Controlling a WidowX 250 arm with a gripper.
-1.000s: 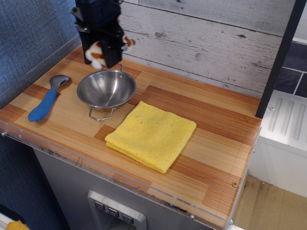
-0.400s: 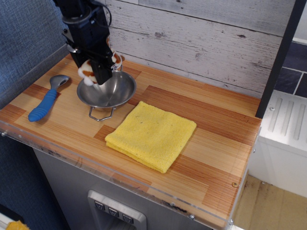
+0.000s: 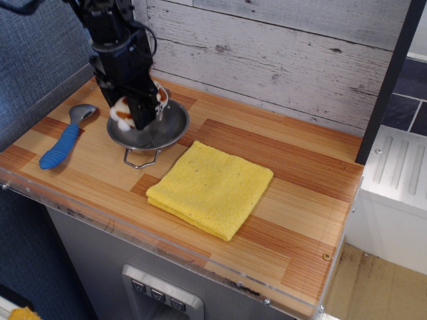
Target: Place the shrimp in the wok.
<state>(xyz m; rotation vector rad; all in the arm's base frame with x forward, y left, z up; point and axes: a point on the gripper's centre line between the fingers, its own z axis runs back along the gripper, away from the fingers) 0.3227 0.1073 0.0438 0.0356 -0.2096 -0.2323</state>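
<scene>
so, near edge: wooden counter [image 3: 300, 220], clear strip along its front lip; grey cabinet face below.
cloth: yellow folded towel [image 3: 210, 187] lies flat on the counter, near-centre, just right of the wok; whether its far-left corner touches the wok rim cannot be told.
spoon: metal spoon with blue handle [image 3: 65, 137] lies on the left side of the counter, bowl end pointing far, handle pointing near; apart from the wok, to its left.
wok: steel wok [image 3: 160, 130] sits upright on the counter, left of centre; one wire loop handle sticks out on the near side, resting on the wood; far handle partly hidden by the arm.
gripper: black gripper [image 3: 137, 112] reaches down from the upper left, tip inside the wok's rim on its left side.
jaws: clamped on the shrimp, one finger on each side of it.
shrimp: white and orange-brown shrimp [image 3: 122, 111] is held in the gripper, low over the left part of the wok's hollow; whether it touches the metal cannot be told.
far: whitewashed plank wall [image 3: 280, 53] behind the counter; blue textured wall at left.
</scene>
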